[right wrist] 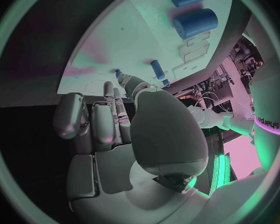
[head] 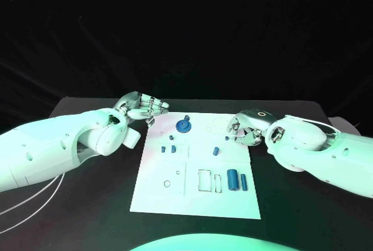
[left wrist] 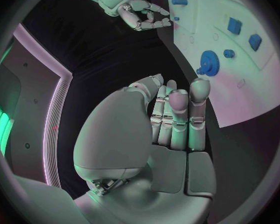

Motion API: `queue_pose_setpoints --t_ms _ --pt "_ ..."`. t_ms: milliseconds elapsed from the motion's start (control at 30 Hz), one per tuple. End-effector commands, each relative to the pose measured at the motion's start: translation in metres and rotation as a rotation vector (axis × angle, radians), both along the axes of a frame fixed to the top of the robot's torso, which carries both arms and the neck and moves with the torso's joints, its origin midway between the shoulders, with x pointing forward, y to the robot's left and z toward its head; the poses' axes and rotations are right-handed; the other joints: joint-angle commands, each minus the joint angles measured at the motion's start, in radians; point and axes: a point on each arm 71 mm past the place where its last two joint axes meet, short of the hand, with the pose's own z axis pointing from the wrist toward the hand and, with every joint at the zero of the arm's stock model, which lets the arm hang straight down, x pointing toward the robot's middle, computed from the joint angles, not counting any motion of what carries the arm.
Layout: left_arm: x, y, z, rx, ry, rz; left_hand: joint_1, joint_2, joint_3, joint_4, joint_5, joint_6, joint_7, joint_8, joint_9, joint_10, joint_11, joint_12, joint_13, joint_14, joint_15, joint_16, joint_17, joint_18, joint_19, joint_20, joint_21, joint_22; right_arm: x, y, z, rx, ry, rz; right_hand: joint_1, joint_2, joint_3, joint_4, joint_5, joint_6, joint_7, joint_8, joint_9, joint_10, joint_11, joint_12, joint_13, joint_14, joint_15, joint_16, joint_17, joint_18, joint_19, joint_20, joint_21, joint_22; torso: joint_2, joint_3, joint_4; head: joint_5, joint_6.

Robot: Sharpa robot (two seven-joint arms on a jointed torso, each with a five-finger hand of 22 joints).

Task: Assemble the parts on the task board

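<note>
Spanning the whole lower scene, the black table carries the white task board at its middle, the largest pale surface in the head view. The left hand sits at the board's far left corner, just off its edge; in the left wrist view its fingers lie straight side by side with nothing between them, so it is released. The right hand hovers at the board's right edge near the far end, its fingers curled downward toward the board; whether they pinch a small part there I cannot tell, since the fingertips hide the spot. On the board, the blue gear stands near the far edge, between the 2 hands. Closer to the robot, a thick blue cylinder lies beside a thinner blue peg, both just right of 2 outlined rectangular slots. Smaller still, a short blue pin lies mid-board, and 2 tiny blue pieces sit side by side left of it.
</note>
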Motion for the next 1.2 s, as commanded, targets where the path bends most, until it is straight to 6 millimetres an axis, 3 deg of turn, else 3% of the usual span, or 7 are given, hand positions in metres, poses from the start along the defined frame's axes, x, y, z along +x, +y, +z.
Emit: queue_pose_setpoints --t_ms 33,333,767,1200 --pt "-0.002 -0.002 0.004 -0.139 0.011 0.028 -0.002 0.005 -0.002 -0.004 0.001 0.006 0.002 0.006 -0.001 0.001 0.0 0.002 0.002 -0.008 0.0 -0.005 -0.004 0.011 -0.003 0.003 -0.003 0.0 0.001 0.002 -0.001 -0.078 -0.051 -0.011 -0.009 -0.002 0.01 0.001 -0.005 0.0 0.007 -0.006 -0.002 -0.001 0.009 -0.008 -0.004 0.04 0.009 0.008 0.004 -0.012 0.01 0.002 0.011 0.007 0.002 0.0009 -0.0009 0.0 -0.001" --pt "-0.005 -0.003 0.005 -0.154 0.019 0.022 -0.002 0.006 -0.003 -0.005 0.0 0.005 0.002 0.006 -0.002 0.001 0.001 0.003 0.002 -0.009 0.0 -0.006 -0.007 0.01 -0.002 0.003 -0.002 0.002 0.0 0.013 -0.005 -0.082 -0.047 0.016 -0.011 0.0 0.023 -0.001 -0.016 0.015 0.008 -0.007 -0.001 -0.003 0.011 -0.019 -0.017 0.039 0.012 0.015 0.008 -0.013 0.013 0.006 0.021 0.017 0.002 0.0023 -0.002 0.002 -0.005" --pt "-0.006 -0.004 0.005 -0.156 0.026 0.016 -0.002 0.008 -0.006 -0.01 0.0 0.0 0.006 0.005 -0.003 -0.004 0.003 0.004 0.003 -0.011 0.001 -0.009 -0.007 0.01 -0.002 0.003 -0.003 0.002 0.001 0.019 -0.016 -0.095 -0.021 0.023 -0.018 0.003 0.036 -0.007 -0.05 0.061 -0.006 0.004 0.006 0.013 0.004 -0.031 -0.037 0.031 0.007 0.007 -0.008 -0.01 0.004 0.004 0.016 0.021 0.001 0.0026 -0.0019 0.002 -0.013" --pt "-0.007 -0.004 0.004 -0.154 0.036 0.01 -0.002 0.01 -0.008 -0.013 0.001 -0.005 0.01 0.003 -0.005 -0.009 0.006 0.005 0.003 -0.011 0.003 -0.008 -0.005 0.01 -0.002 0.004 -0.004 0.001 0.001 0.024 -0.024 -0.094 -0.012 0.027 -0.025 0.008 0.045 -0.008 -0.063 0.063 0.0 -0.008 0.001 -0.009 0.013 -0.062 -0.062 0.028 0.013 0.005 -0.015 -0.008 -0.007 0.008 0.0 0.017 0.0 0.0017 -0.0021 0.0 -0.014"
